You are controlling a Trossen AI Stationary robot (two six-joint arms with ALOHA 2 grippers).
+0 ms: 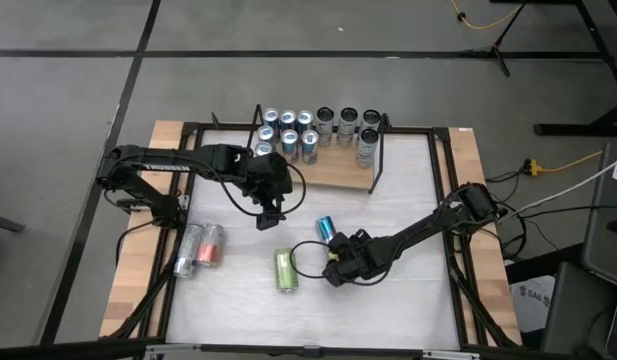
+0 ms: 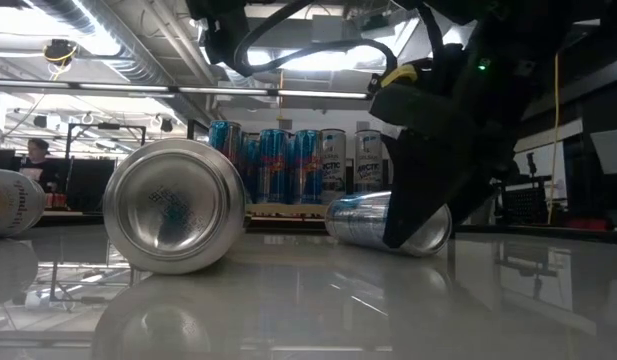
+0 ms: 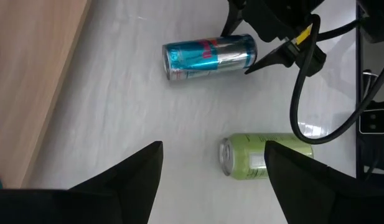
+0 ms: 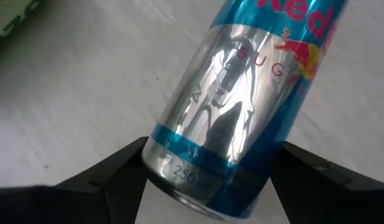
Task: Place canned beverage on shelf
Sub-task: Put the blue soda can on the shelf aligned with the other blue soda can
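Observation:
A blue and silver can (image 1: 326, 229) lies on its side on the white table top, right of centre. My right gripper (image 4: 215, 146) slants down over the can's near end (image 4: 204, 180), open, with one finger on each side of that end. My left gripper (image 1: 270, 218) hangs open above bare table, left of the blue can and in front of the shelf (image 1: 338, 178), with nothing between its fingers (image 3: 142, 168). The shelf's wooden board at the far side carries several upright cans (image 1: 288, 135). My right gripper has its fingers (image 4: 126, 168) close beside the blue can's near end, coming from above and from the table's near right. Whether they touch the can I cannot tell. The can lies on the table.
A green can (image 1: 285, 270) lies on its side near the table's middle, just left of my right gripper. Two more cans (image 1: 200, 248) lie at the left edge. Free table lies between the shelf and the lying cans.

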